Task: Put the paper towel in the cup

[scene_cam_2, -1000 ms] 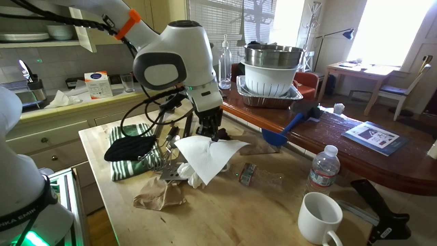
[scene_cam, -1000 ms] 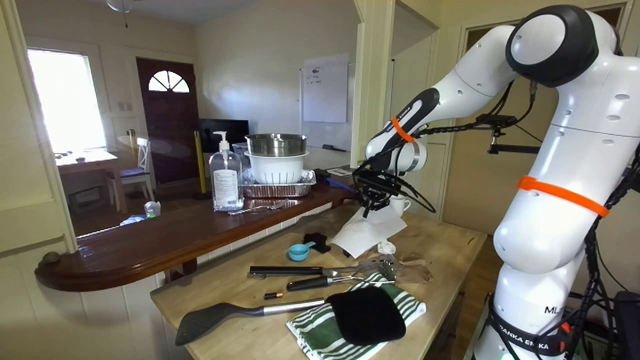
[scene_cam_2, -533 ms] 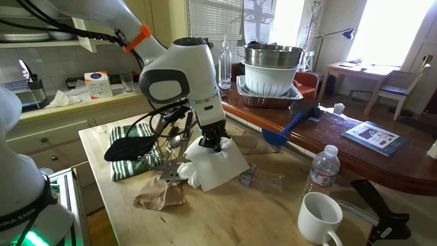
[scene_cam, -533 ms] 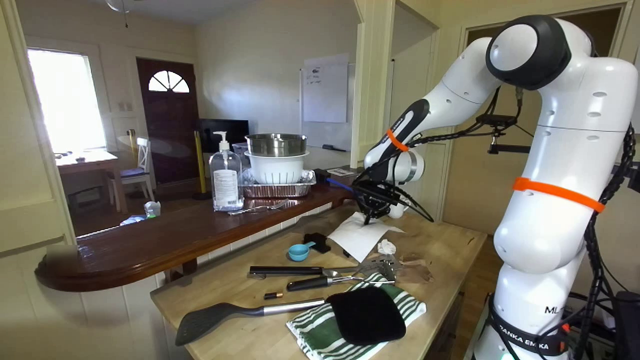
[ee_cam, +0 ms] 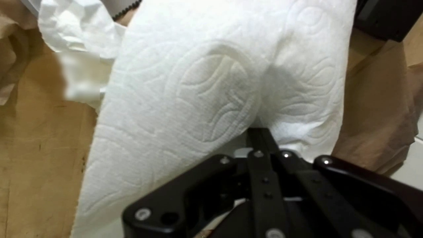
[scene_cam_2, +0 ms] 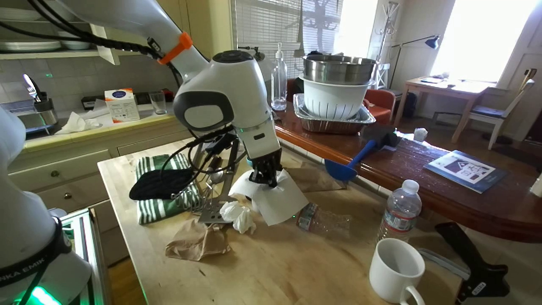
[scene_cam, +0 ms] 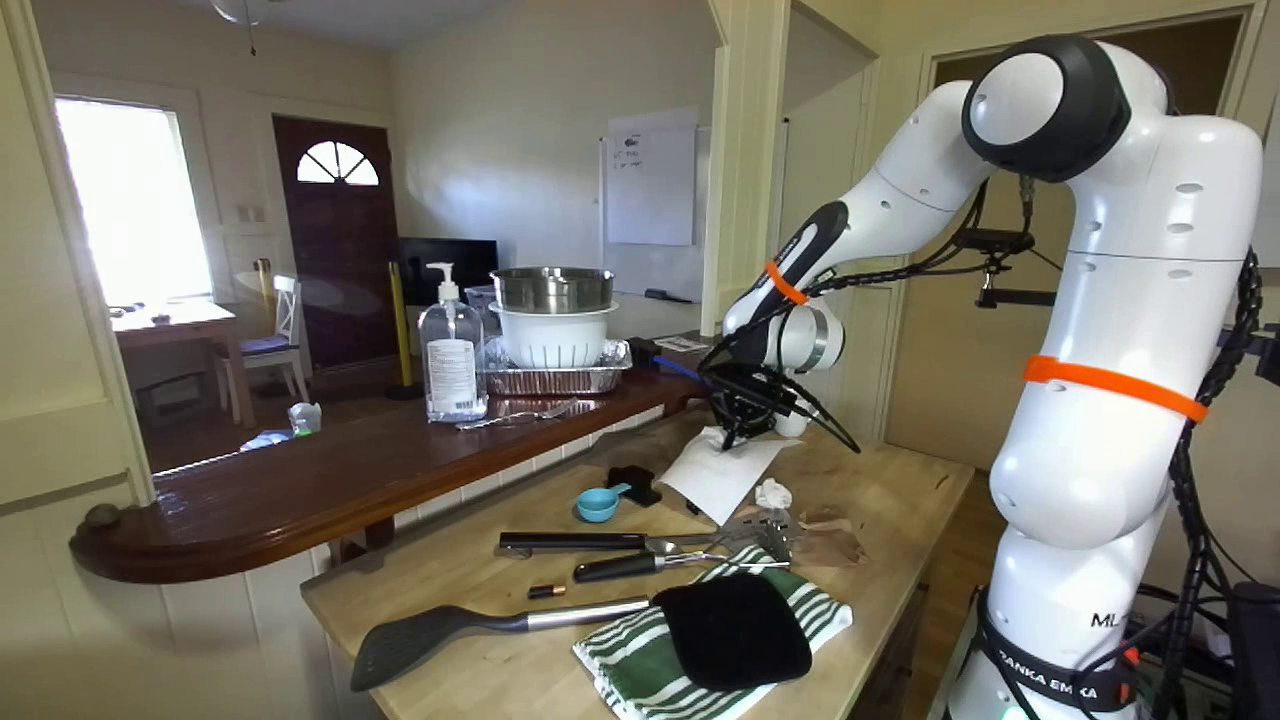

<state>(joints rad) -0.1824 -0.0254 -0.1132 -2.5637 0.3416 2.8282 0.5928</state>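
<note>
The paper towel [scene_cam_2: 281, 203] is a thin white sheet that hangs from my gripper [scene_cam_2: 267, 183] over the middle of the table. It also shows in an exterior view [scene_cam: 722, 480] and in the wrist view [ee_cam: 198, 92]. My gripper [ee_cam: 259, 132] is shut, its fingertips pinching a fold of the towel, and it points down close above the table. The cup is hidden for the most part. A small white bit under the towel's edge in an exterior view may be the cup, but I cannot tell.
A crumpled white tissue [scene_cam_2: 239, 217], brown paper [scene_cam_2: 197, 241] and a crushed bottle [scene_cam_2: 326, 220] lie close by. The other white mug [scene_cam_2: 396, 271] stands at the near right. Utensils and a striped cloth [scene_cam: 640, 655] with a black cloth [scene_cam: 735, 630] lie towards one end.
My gripper has come down with the paper towel. In the last half second the towel's hanging edge has shifted a little, and more of the crumpled tissue shows beside it.
</note>
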